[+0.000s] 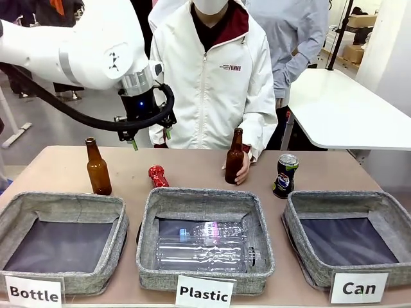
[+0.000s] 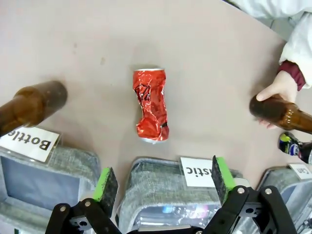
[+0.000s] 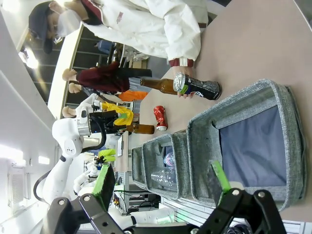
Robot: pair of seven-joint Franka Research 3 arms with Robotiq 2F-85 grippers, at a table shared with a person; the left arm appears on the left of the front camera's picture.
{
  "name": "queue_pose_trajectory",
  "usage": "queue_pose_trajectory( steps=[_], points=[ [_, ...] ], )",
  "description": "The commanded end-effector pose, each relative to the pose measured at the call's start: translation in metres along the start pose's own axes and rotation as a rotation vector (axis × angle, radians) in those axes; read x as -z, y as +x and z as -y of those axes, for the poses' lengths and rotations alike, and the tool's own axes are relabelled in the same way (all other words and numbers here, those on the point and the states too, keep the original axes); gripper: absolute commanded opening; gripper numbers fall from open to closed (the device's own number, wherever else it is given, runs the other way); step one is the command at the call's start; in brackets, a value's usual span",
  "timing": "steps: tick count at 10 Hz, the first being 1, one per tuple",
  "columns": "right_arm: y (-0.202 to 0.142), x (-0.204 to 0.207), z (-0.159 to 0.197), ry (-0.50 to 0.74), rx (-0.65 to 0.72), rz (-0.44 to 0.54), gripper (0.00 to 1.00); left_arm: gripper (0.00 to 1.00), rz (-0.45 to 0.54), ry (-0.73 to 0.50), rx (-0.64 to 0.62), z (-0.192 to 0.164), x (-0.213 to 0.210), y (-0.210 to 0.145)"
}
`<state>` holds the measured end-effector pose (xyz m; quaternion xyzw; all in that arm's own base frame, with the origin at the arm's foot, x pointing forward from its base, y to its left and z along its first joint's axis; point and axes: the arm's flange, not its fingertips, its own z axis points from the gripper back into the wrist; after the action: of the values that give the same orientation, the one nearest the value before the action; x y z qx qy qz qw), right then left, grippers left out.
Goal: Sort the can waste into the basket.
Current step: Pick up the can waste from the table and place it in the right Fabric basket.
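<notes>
Mid-frame, the red can (image 2: 151, 105) lies flat on the surface (image 2: 97, 39), long axis top to bottom; left tool (image 2: 165, 180) and right tool (image 3: 162, 176) both released.

I log: left gripper (image 1: 151, 138) hanging open above the table (image 1: 51, 160), crushed red can (image 1: 158, 176) behind the Plastic basket (image 1: 204, 196), dark can (image 1: 285, 176) upright behind the Can basket (image 1: 347, 199), one brown bottle (image 1: 98, 168) standing free, another brown bottle (image 1: 235, 157) in a person's hand (image 1: 244, 172).

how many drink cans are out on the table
2. The crushed red can lies behind the Plastic basket; the dark can stands upright behind the Can basket. None looks hidden.
</notes>
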<state>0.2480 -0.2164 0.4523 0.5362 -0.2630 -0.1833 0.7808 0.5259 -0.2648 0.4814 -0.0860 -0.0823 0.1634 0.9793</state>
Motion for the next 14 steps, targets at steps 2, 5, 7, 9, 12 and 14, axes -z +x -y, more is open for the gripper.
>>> queue_pose_trajectory(
  steps=[2, 5, 7, 9, 12, 14],
  points=[
    [0.003, 0.000, -0.001, 0.022, -0.024, 0.010, 1.00, 1.00, -0.119, -0.125, -0.085, -0.011, -0.001, 0.003],
    [0.003, 0.000, -0.001, 0.022, -0.024, 0.010, 1.00, 1.00, -0.116, -0.265, -0.529, -0.049, -0.032, 0.002],
    [0.003, 0.000, -0.001, 0.022, -0.024, 0.010, 1.00, 1.00, -0.051, -0.193, -0.358, -0.052, -0.043, -0.012],
    [0.003, 0.000, -0.001, 0.022, -0.024, 0.010, 1.00, 1.00, 0.043, -0.297, 0.004, -0.111, -0.131, -0.030],
    [0.003, 0.000, -0.001, 0.022, -0.024, 0.010, 1.00, 1.00, -0.038, -0.476, 0.169, -0.244, -0.255, -0.052],
    [0.003, 0.000, -0.001, 0.022, -0.024, 0.010, 1.00, 1.00, -0.168, -0.537, 0.208, -0.340, -0.252, -0.051]
  ],
)
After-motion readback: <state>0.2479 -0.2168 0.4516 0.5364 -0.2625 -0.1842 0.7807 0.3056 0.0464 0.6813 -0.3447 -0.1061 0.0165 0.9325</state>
